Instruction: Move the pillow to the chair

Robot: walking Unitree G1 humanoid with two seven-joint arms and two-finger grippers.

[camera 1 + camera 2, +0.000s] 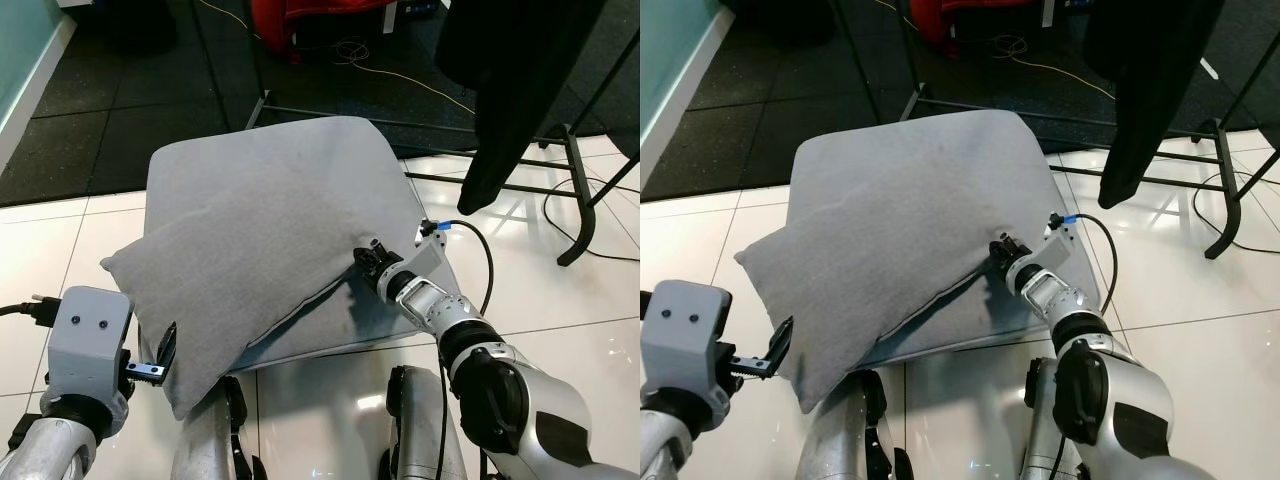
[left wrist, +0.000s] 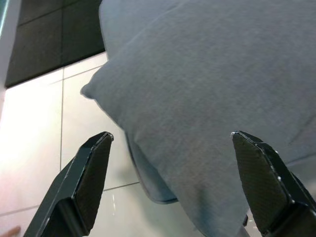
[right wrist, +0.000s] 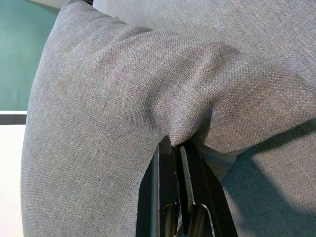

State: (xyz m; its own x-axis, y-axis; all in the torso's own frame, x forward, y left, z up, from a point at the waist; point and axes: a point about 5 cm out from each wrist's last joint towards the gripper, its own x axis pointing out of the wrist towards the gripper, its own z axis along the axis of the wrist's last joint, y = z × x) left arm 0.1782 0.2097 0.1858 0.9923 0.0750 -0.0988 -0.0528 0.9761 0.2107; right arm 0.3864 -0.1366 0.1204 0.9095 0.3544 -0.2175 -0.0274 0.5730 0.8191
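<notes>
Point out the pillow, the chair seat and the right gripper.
pillow (image 1: 230,280), left eye view, middle of its top face.
chair seat (image 1: 290,165), left eye view, bare far part of the cushion.
right gripper (image 1: 362,256), left eye view, fingertips pinching the pillow's edge.

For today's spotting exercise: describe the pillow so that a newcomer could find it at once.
Find the grey padded chair standing on the white tiled floor. The pillow lies tilted across its seat, one corner overhanging toward the left claw, and the right claw pinches its edge. A seam line distinguishes it.
</notes>
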